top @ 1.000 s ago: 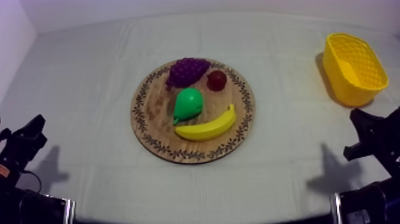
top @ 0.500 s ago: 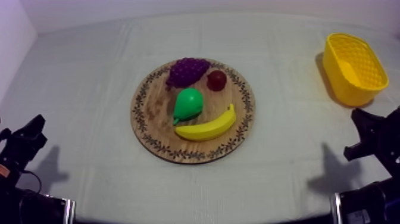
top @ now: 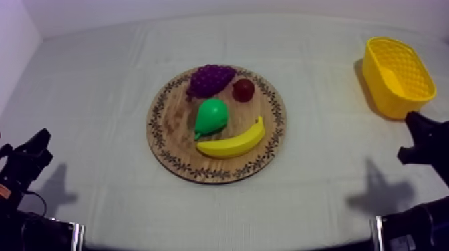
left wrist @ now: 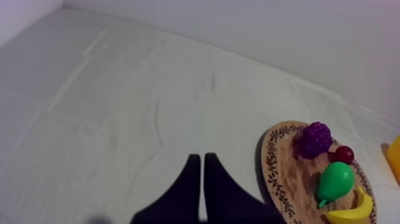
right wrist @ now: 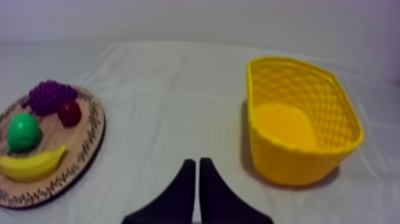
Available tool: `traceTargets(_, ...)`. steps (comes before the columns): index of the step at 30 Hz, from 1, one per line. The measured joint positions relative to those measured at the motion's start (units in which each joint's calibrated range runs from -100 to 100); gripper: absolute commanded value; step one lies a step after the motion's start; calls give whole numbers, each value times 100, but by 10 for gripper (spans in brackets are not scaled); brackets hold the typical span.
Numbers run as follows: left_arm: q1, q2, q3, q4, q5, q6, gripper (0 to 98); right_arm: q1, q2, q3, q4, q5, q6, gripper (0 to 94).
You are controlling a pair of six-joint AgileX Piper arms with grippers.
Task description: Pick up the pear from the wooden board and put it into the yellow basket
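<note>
Right gripper (right wrist: 194, 162) fingers together, empty — yellow basket (right wrist: 286, 164) near.

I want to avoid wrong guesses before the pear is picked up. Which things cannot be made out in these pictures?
Left wrist view: the yellow basket is cut off by the picture's edge, so its inside is hidden.
Right wrist view: the banana covers the lower part of the pear; the wooden board is cut by the edge.
Top view: whether pear and banana touch cannot be told.
</note>
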Motion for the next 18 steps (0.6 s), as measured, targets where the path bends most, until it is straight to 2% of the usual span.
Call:
traceTargets(4, 0, 0, 0, 0, 0, 1, 1, 193, 544, -837, -445, 132, 338, 2)
traceTargets(11, 0, 0, 0, 0, 0, -2, 1, 198, 1701, -2649, -1232, 991, 1258, 2)
traceTargets(16, 0, 0, 0, 0, 0, -2, 1, 43, 2599, -3768, -1612, 1547, 1707, 2)
traceTargets(18, 0, 0, 0, 0, 0, -2, 1, -112, 2961, -4158, -1628, 1739, 1764, 3)
